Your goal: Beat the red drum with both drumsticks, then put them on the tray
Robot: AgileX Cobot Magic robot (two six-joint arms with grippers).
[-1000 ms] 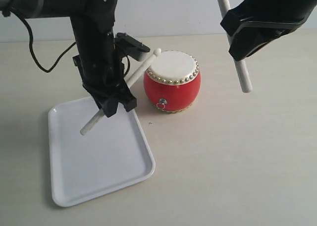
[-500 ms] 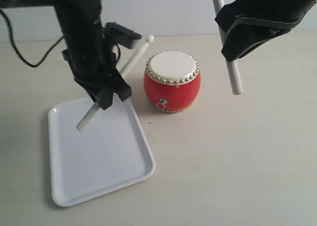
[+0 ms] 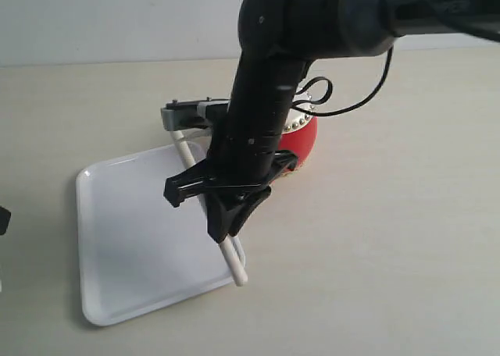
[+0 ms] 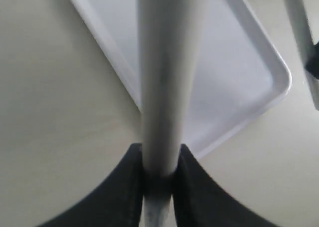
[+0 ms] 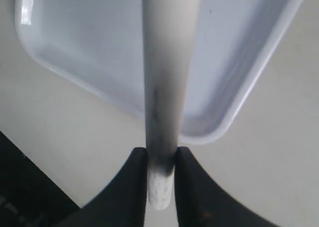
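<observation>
jaws on your right gripper (image 3: 226, 219) are clamped on one drumstick (image 3: 233, 262), angled over the tray (image 3: 125, 239) beside the red drum (image 3: 305, 137). your left gripper (image 4: 159, 162) pinches the other drumstick (image 4: 167, 77)

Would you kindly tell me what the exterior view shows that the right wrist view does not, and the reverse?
Only the exterior view shows the red drum, half hidden behind the right arm, which reaches across from the right side. Only the right wrist view shows the right gripper up close, its jaws shut on the drumstick near one end. Both show that drumstick held above the rim of the white tray.
</observation>
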